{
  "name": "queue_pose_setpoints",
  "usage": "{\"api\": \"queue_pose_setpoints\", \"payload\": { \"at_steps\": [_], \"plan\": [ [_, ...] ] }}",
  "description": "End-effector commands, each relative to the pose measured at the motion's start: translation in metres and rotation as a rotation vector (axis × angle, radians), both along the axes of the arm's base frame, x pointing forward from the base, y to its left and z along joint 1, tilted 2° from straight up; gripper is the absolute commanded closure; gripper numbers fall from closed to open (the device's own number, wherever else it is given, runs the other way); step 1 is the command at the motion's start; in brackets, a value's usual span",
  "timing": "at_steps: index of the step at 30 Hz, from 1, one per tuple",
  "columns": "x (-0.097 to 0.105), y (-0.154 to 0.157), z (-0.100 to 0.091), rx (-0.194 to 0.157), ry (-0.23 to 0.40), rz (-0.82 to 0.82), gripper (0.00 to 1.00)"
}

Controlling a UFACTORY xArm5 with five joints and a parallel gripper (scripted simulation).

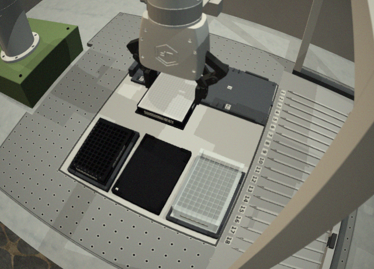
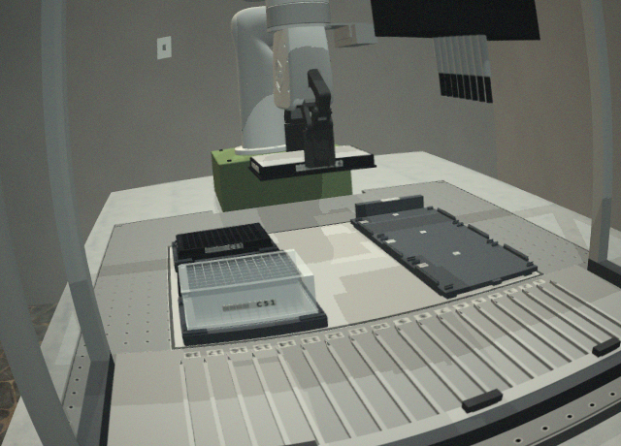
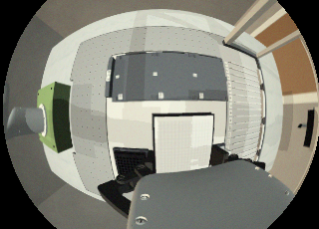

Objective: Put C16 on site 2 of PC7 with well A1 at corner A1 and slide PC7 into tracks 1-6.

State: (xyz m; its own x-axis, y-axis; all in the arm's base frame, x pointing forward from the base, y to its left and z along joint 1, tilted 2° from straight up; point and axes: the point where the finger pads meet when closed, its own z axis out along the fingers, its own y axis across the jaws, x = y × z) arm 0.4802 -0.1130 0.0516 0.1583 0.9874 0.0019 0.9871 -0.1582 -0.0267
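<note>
Gripping C16 [image 1: 167, 98] aloft — gripper [image 1: 175, 89], PC7 [image 1: 241, 93] beside, bare

Matt dark-grey plastic PC7 [image 1: 241, 93]; translucent, glossy C51 [image 1: 208, 190]; matt black C15 [image 1: 102, 149]; dull perforated counter [image 1: 39, 157].

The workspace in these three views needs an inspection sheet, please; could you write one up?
Surface: perforated deck with a pale apron and numbered rails.
Job's things: C16 is held in the air, level, short of carrier PC7. PC7 lies loose on the apron, all three sites bare. C15 and C51 sit in their nests; the middle nest is vacant.
Clutter: nothing seen.
Gripper: gripper is clamped on C16 by its long sides, fingers wide apart.
Cables: nothing seen.
Surroundings: green arm base, curved frame posts, and a dark head overhead.
</note>
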Motion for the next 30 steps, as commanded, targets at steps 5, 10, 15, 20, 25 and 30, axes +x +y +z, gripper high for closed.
{"api": "queue_pose_setpoints", "payload": {
  "at_steps": [5, 10, 15, 20, 25, 30],
  "plan": [
    [0.007, 0.028, 0.002, -0.002, -0.004, -0.001, 1.0],
    [0.012, 0.053, 0.002, -0.003, -0.004, -0.001, 1.0],
    [0.017, 0.077, 0.002, -0.005, -0.005, -0.001, 1.0],
    [0.022, 0.102, 0.002, -0.006, -0.005, -0.001, 1.0],
    [0.025, 0.116, 0.002, -0.006, -0.005, -0.001, 1.0],
    [0.03, 0.141, 0.002, -0.007, -0.006, -0.001, 1.0]
  ]
}}
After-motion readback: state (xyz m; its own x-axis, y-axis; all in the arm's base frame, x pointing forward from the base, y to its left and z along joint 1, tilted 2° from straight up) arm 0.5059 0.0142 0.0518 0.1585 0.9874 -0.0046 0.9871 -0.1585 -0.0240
